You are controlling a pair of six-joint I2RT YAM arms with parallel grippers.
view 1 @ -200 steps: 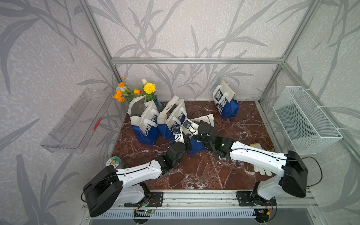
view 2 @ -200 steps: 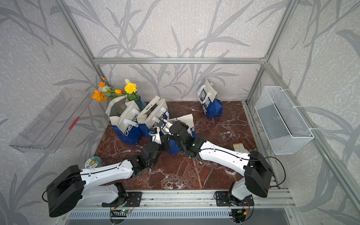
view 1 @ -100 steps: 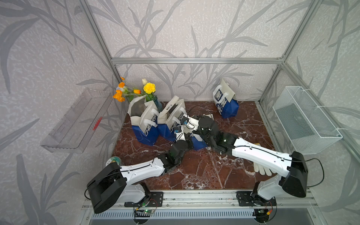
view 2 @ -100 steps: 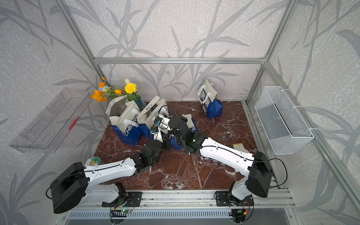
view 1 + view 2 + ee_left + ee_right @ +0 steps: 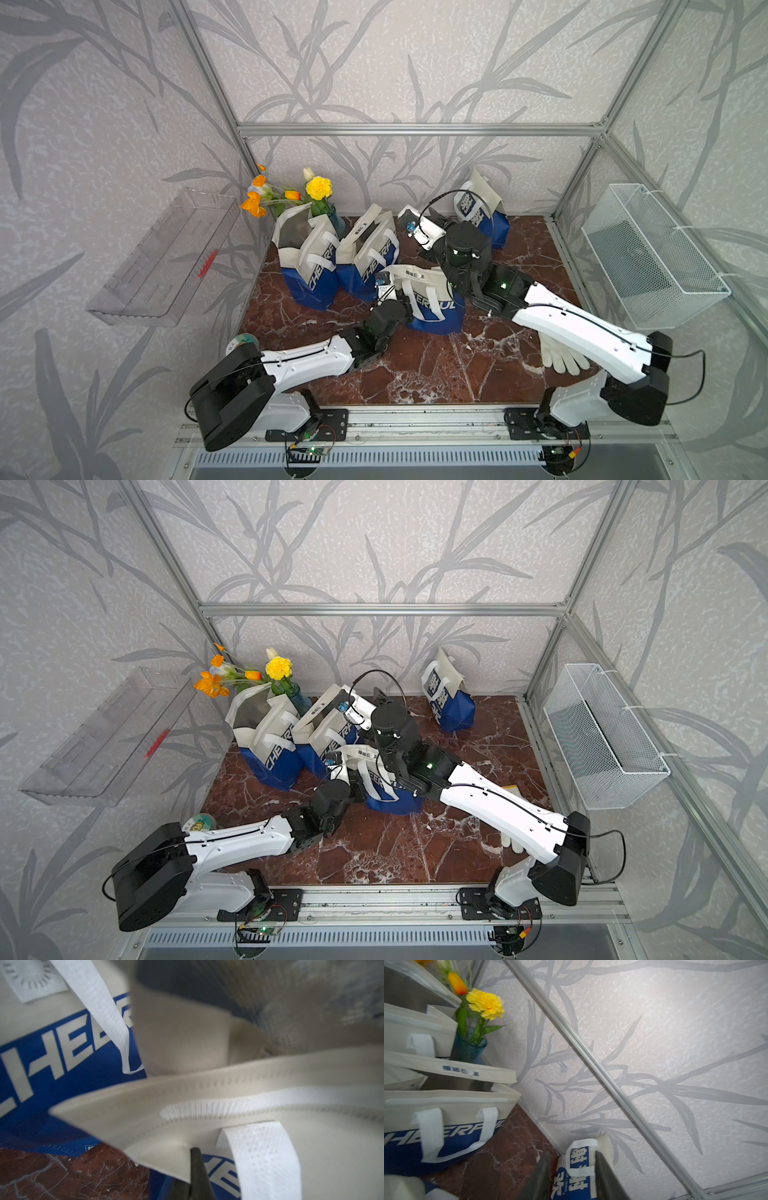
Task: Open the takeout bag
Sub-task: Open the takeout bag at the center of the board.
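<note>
Takeout bag [image 5: 432,301]: cream over blue with white loop handles. It stands mid-table in both top views, just right of the open bags.
Bag rim: a cream edge with a stitched line and a white fastening strip crosses the left wrist view. Grey lining shows beyond it.
Left gripper [image 5: 195,1153]: jaws closed tight, pinching the folded corner of that cream rim at the bag's near-left side.
Right gripper [image 5: 572,1153]: fingers parted with nothing between them. It is raised behind the takeout bag and points toward the back wall.
Open bags [image 5: 307,266]: two side by side at the left rear, mouths up, silver lining visible.
Vase [image 5: 337,224]: blue glass with yellow and orange flowers, in the rear-left corner behind the open bags.
Far bag [image 5: 478,212]: against the back wall, apart from the takeout bag. The right wrist view frames it between the right fingers.
Glove [image 5: 561,359]: white, lying flat beneath the right forearm.
Round tin [image 5: 241,343]: at the front-left edge, beside the left arm.
Wire basket [image 5: 648,257]: white, hung on the right wall, off the table.
Clear tray [image 5: 166,257]: on the left wall, off the table.
Marble top [image 5: 415,374]: bare across the front centre between the two arms, and at the rear right between the far bag and the frame rail. The left rear is crowded.
</note>
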